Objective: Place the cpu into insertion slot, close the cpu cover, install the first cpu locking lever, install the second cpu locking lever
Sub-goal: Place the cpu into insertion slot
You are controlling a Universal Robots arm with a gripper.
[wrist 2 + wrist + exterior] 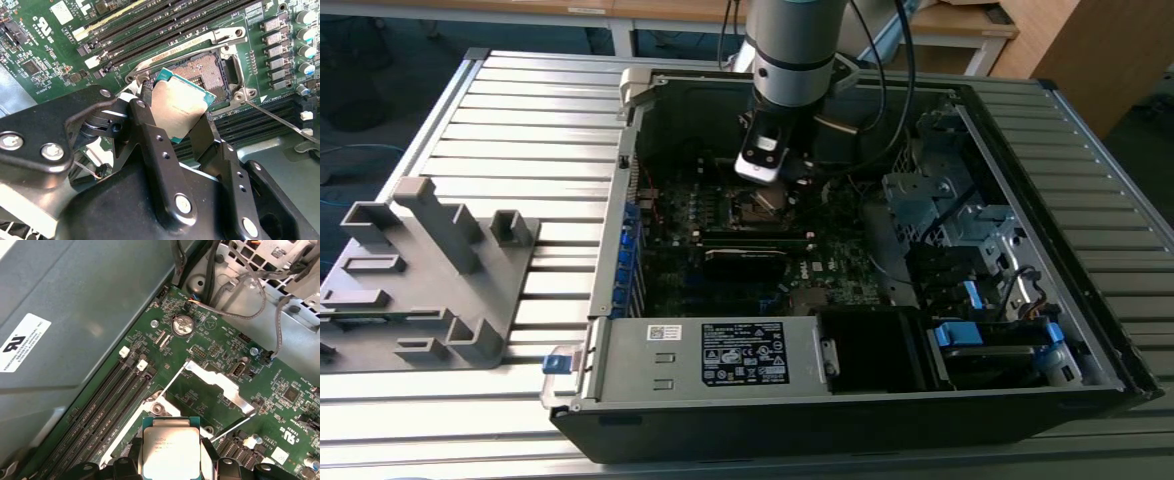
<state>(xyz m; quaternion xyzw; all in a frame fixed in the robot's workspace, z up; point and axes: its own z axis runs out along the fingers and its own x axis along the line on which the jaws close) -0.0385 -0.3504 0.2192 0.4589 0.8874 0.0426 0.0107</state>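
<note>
My gripper is shut on the cpu, a small silvery square chip with a green rim, one finger on each of two opposite edges. The chip hangs tilted just above the insertion slot, a dark square socket in a metal frame on the green motherboard, and overlaps its near corner. The first wrist view has the cpu between the fingers, with the cpu cover swung open beyond it. A thin locking lever sticks out free beside the socket. In the exterior view the gripper reaches into the computer case above the insertion slot.
Long black memory slots run beside the socket. The open computer case lies on a slatted metal table, with cables and drive bays on the exterior view's right. A grey plastic fixture stands on the exterior view's left.
</note>
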